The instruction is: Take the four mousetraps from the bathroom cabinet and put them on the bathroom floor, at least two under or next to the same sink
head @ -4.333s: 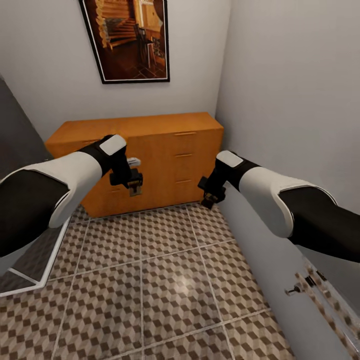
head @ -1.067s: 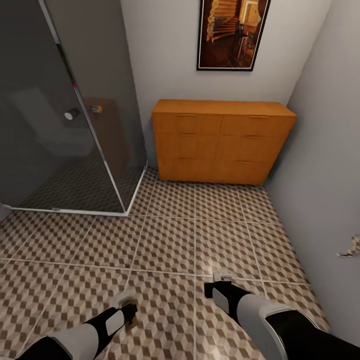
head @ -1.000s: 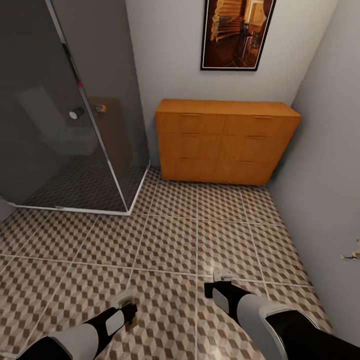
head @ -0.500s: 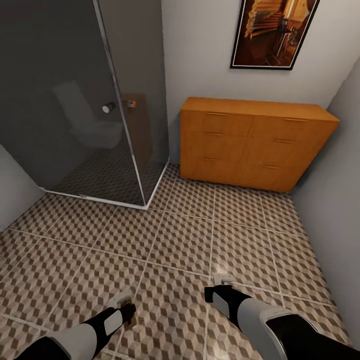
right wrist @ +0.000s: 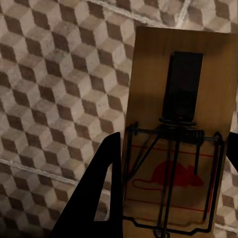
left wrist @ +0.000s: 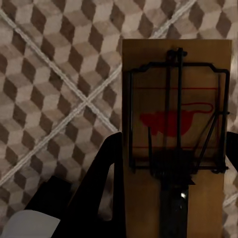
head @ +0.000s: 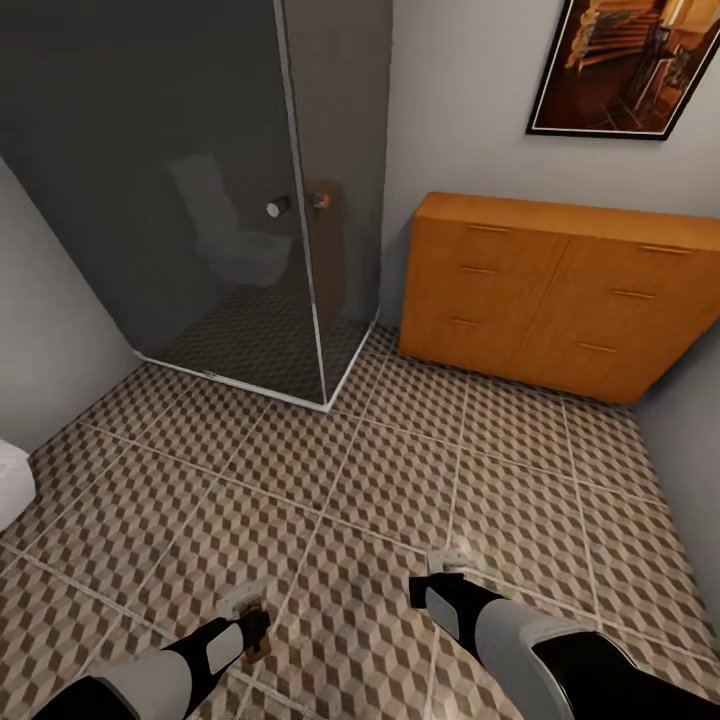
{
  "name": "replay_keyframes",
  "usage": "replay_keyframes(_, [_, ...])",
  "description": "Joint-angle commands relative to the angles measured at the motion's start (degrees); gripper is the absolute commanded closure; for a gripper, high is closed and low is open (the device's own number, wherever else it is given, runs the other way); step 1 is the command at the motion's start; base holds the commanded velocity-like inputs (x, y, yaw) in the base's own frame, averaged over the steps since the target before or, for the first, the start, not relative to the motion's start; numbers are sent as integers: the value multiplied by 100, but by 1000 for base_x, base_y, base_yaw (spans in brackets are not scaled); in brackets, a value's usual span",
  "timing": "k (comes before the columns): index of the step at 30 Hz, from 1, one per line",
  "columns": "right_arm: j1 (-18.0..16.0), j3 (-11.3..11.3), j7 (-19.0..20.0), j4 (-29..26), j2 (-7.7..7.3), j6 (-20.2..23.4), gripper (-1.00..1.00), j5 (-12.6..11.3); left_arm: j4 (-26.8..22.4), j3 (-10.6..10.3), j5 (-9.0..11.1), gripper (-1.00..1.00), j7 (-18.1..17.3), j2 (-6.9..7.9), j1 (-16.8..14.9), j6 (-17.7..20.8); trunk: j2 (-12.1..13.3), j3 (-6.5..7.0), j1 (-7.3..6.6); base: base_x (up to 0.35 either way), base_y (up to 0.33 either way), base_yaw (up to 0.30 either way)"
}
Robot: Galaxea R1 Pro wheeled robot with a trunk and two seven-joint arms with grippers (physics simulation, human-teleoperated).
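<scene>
My left gripper is shut on a mousetrap, a small wooden board with dark wire parts and a red mouse print. It hangs above the cube-patterned bathroom floor. My right gripper is shut on a second mousetrap over the same tiles. In the head view both grippers sit low at the near edge, the left gripper and the right gripper, well back from the orange-brown cabinet against the far wall. Its drawers are closed.
A dark glass-walled shower fills the back left corner. Part of a white fixture shows at the left edge. A framed picture hangs above the cabinet, and a grey wall runs along the right.
The head view has swung left, so the cabinet and picture slide right and more of the shower shows. Since the earliest frame the robot stands farther from the cabinet, arms lowered.
</scene>
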Motion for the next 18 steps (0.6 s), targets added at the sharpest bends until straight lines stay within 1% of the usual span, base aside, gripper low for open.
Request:
replay_keyframes(1, [6, 52, 5, 8, 2, 5, 100, -72, -2, -48, 23, 100, 40, -1, -1, 24, -2, -7, 0, 0, 0, 274])
replay_keyframes(18, [33, 52, 19, 8, 2, 5, 100, -58, -2, -48, 23, 100, 38, -1, 108, 1, -2, -66, 0, 0, 0, 274])
